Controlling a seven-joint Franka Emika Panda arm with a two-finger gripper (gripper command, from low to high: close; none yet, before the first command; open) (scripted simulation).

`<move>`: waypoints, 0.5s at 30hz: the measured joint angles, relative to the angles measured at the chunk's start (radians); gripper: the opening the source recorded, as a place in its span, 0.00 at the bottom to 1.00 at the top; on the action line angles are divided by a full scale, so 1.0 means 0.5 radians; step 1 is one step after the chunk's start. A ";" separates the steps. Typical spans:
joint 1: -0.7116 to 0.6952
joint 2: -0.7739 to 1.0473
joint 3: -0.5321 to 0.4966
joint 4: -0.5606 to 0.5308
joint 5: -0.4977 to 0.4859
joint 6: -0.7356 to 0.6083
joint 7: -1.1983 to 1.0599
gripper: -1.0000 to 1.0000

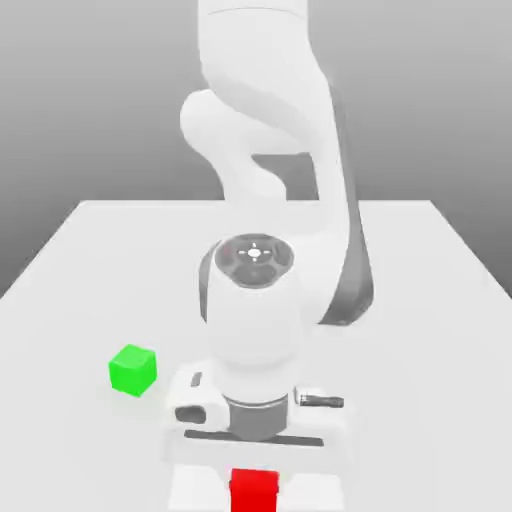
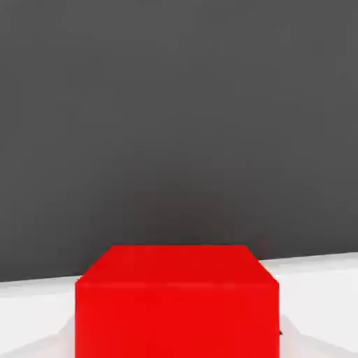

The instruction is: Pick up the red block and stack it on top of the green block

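I have the red block [image 1: 255, 492] at the near side of the scene, around the middle, directly below the arm's hand [image 1: 255, 450]. The gripper [image 2: 177, 335] has its fingers [image 2: 302, 344] clamped on that block, one on either side, and the block sits square between them. Whether its underside touches the table [image 1: 430, 300] I can't tell from here. The green block [image 1: 133, 370] stands on the table to the exterior view's left, farther off than the red one and well apart from it. My step in hand, as I judge it, is securing the grip and lifting. I want the squeeze firm and settled before I raise anything, then a slow, straight climb with the wrist kept level, so the cube doesn't slip or tilt. I should gain clear height above the green block's top before travelling left and away, or I could knock it. The smooth faces should take the pads well if the pressure stays even.
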 joint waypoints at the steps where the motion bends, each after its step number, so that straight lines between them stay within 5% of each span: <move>1: -0.002 -0.061 0.002 -0.010 0.003 -0.051 -0.003 0.00; 5: -0.037 -0.338 -0.044 -0.113 0.014 -0.225 0.070 0.00; 15: -0.583 -1.051 -0.367 -0.810 -0.145 -0.236 0.978 0.00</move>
